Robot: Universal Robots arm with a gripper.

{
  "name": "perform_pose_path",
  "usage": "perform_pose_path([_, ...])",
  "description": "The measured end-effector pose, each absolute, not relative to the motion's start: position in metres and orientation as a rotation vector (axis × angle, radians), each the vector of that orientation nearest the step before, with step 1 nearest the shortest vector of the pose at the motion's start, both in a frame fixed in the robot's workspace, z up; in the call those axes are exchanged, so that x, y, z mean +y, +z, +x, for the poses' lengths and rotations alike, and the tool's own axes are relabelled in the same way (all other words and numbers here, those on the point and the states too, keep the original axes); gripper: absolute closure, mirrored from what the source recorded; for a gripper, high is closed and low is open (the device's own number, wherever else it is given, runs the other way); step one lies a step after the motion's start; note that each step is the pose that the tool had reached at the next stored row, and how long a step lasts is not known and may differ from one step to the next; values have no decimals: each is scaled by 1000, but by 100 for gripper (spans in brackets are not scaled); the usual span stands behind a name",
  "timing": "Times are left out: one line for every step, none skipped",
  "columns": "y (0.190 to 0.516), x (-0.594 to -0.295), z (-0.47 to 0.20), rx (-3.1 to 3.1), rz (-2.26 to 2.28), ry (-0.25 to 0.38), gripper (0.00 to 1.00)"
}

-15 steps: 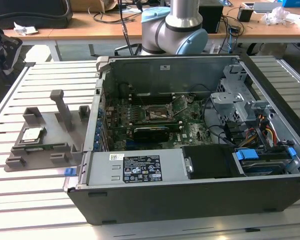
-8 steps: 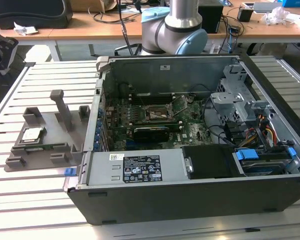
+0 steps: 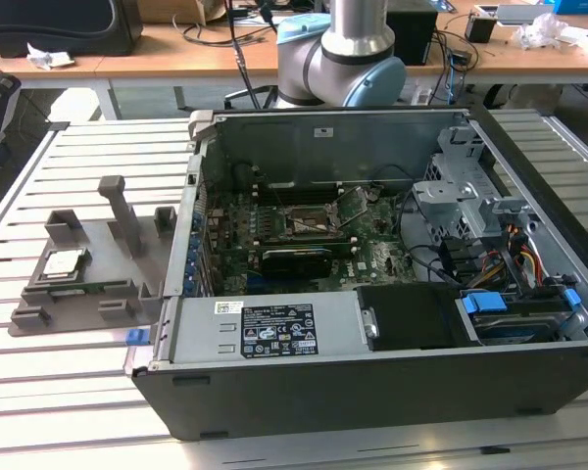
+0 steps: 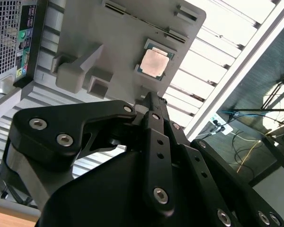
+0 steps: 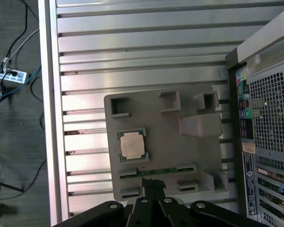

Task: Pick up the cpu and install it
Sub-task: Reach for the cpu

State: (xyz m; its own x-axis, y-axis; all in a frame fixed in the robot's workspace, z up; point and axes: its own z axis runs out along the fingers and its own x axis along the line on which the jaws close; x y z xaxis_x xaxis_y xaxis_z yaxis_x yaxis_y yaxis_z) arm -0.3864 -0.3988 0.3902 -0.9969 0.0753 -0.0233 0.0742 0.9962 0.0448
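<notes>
Currently we see the gripper [image 5: 153, 183] hanging over one edge of the grey tray [image 5: 180, 151], its fingers pressed together and holding nothing. The cpu [image 5: 132, 144] lies flat in a tray recess, silver top up, near the fingertips but apart from them. In the exterior view the grey tray sits on the slatted table [image 3: 78, 392], just beside the open computer case [image 3: 265, 333] on the exterior view's left. The motherboard socket [image 3: 304, 223] lies inside that case.

Slatted metal table [image 3: 69, 401], wooden desk [image 3: 147, 54] behind, dark, perhaps carpeted floor [image 5: 14, 156]
</notes>
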Motion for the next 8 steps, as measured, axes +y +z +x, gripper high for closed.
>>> perform_pose_path([390,-399,-389,3114,117,68,89])
perform_pose_path([390,-399,-390,3114,117,68,89])
perform_pose_path([390,-399,-392,3114,117,68,89])
perform_pose_path([390,-399,-394,3114,117,68,89])
perform_pose_path([390,-399,-395,3114,116,68,89])
perform_pose_path([390,-399,-396,3114,116,69,89])
perform_pose_path([390,-399,-396,3114,116,68,89])
perform_pose_path([390,-398,-397,3114,117,68,89])
